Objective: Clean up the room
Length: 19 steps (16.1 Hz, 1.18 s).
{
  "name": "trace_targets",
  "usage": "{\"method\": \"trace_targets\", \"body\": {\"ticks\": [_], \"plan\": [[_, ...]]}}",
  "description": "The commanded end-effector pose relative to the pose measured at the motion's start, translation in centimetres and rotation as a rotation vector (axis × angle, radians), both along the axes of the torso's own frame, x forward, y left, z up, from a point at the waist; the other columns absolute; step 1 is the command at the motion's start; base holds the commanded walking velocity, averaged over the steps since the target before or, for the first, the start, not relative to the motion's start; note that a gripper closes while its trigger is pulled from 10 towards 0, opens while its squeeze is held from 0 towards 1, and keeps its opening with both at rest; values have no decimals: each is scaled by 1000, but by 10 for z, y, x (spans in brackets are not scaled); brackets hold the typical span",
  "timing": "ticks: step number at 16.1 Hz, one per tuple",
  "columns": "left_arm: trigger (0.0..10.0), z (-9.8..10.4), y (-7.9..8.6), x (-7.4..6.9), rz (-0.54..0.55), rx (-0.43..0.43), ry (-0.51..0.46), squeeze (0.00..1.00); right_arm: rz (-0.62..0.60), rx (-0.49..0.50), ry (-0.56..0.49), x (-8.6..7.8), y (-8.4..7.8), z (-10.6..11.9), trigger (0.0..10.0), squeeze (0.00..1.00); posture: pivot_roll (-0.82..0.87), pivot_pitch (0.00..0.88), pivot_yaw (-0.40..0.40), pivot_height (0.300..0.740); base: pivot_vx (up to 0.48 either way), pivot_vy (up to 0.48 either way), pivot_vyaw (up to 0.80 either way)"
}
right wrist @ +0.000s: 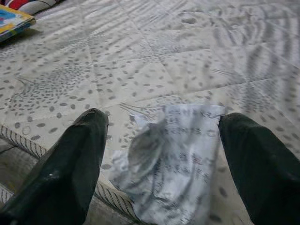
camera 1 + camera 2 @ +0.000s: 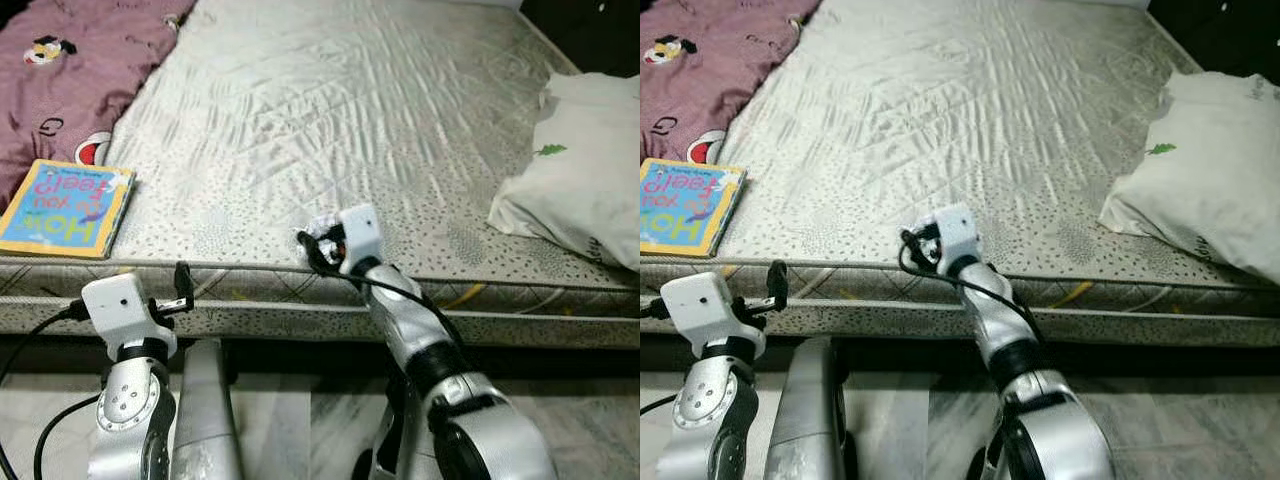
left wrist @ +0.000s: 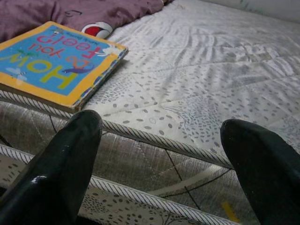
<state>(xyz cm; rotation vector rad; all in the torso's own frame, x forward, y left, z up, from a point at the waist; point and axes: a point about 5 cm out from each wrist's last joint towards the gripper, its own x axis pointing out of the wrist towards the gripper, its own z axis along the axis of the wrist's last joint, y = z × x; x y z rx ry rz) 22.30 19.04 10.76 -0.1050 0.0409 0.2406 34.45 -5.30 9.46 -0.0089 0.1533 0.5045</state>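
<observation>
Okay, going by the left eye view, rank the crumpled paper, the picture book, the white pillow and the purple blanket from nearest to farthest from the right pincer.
1. Crumpled paper: at the mattress edge, between the right pincer's open fingers.
2. White pillow: to the robot's right, on the mattress.
3. Picture book: to the left, at the mattress edge.
4. Purple blanket: far left, beyond the book.
The pillow and the book are close to call.
</observation>
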Motion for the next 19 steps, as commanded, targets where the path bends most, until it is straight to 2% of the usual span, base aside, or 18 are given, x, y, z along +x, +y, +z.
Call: {"method": "trace_targets", "body": {"ticks": [1,6,9,13,15,16,17,19], "plan": [[10000,3,-2,-1,1,5,1,0,3,-7,14,0,1,-3,10000,0,215,105,-106,487,0,0,0],[10000,7,-1,-3,0,14,4,0,8,4,25,4,25,4,10000,0,244,124,-108,487,0,0,0],[10000,10,-1,-3,9,17,7,0,-51,-37,33,5,33,3,10000,0,257,128,-115,487,0,0,0],[10000,10,-1,-4,21,16,11,0,-118,-176,29,5,33,-4,10000,0,263,125,-126,487,0,0,0],[10000,9,-1,-2,24,16,13,0,-127,-210,28,4,30,-7,10000,0,262,121,-127,487,0,0,0],[10000,10,-2,-1,23,17,13,0,-138,-233,33,4,28,-10,9333,0,262,118,-127,487,0,0,0],[10000,10,-2,0,22,18,12,0,-148,-243,46,3,25,-14,0,0,264,115,-127,487,0,0,0],[10000,10,-1,0,25,19,10,0,-157,-241,48,3,25,-14,0,0,267,112,-129,487,0,0,0]]}}
